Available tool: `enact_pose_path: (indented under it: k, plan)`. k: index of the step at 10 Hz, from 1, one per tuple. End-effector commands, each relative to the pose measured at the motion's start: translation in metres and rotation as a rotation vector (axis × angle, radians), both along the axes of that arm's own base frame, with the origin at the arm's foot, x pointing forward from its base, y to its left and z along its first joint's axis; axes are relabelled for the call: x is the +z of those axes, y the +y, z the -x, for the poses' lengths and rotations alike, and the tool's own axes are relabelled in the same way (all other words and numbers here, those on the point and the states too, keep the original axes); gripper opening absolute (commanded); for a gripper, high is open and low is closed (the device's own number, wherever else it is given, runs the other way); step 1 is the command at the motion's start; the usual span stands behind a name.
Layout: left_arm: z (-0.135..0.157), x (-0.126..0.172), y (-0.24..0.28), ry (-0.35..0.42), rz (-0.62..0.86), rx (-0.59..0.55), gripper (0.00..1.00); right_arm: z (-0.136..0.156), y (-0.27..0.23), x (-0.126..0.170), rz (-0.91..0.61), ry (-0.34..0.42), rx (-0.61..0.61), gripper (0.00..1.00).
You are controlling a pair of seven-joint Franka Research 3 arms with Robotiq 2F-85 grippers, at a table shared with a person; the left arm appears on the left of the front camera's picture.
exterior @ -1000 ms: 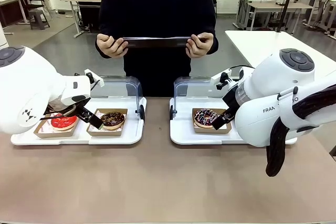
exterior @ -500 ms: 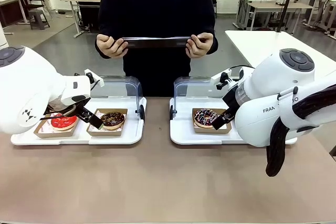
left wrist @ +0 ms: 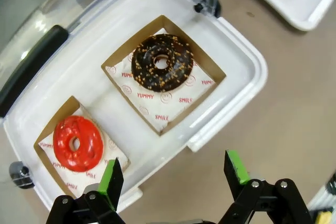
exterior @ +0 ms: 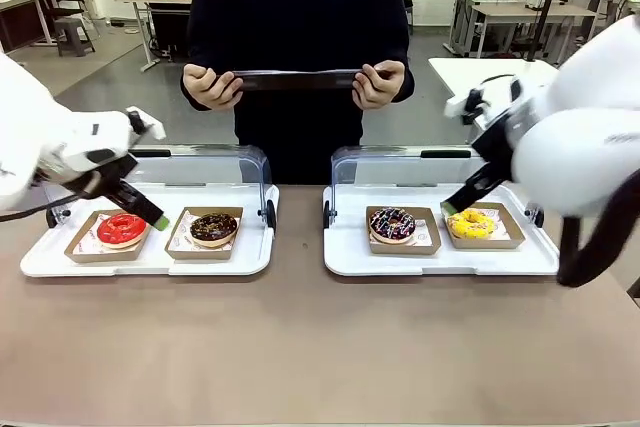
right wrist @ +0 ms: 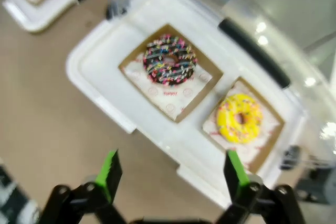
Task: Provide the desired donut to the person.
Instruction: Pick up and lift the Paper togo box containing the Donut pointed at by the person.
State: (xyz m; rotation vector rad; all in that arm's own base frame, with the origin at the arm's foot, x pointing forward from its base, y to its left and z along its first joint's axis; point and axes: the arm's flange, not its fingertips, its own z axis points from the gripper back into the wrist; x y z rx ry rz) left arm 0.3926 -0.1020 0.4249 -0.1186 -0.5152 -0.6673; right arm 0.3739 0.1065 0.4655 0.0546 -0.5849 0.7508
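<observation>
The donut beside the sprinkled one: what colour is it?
Yellow donut, best in right wrist view.

A brown tabletop [exterior: 300, 347] carries two white trays side by side along its far edge, each with a clear lid raised at the back. The left tray [exterior: 150, 268] and the right tray [exterior: 440, 268] lie apart, with bare tabletop between them.

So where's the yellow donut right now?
In the front view, the yellow donut sits at the right end of the right-hand white tray, next to the sprinkled chocolate donut.
</observation>
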Motion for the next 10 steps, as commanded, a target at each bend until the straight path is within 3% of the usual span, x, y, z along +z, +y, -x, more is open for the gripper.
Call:
enact_pose_path:
  k: [1, 3, 5, 7, 10]
  plan:
    - [0.032, 0.01, 0.047, 0.052, 0.065, -0.095, 1.0, 0.022, -0.047, 0.023, -0.068, 0.031, 0.157, 1.0]
    - [0.052, 0.026, 0.088, 0.032, 0.197, -0.237, 1.0, 0.038, -0.087, 0.037, -0.128, 0.006, 0.255, 1.0]
    - [0.073, 0.036, 0.124, -0.017, 0.273, -0.279, 1.0, 0.058, -0.126, 0.05, -0.179, -0.061, 0.286, 1.0]
    - [0.092, 0.049, 0.14, -0.063, 0.312, -0.259, 1.0, 0.081, -0.141, 0.075, -0.253, -0.131, 0.286, 1.0]
    - [0.118, 0.07, 0.161, -0.105, 0.324, -0.196, 1.0, 0.098, -0.152, 0.099, -0.292, -0.156, 0.318, 1.0]
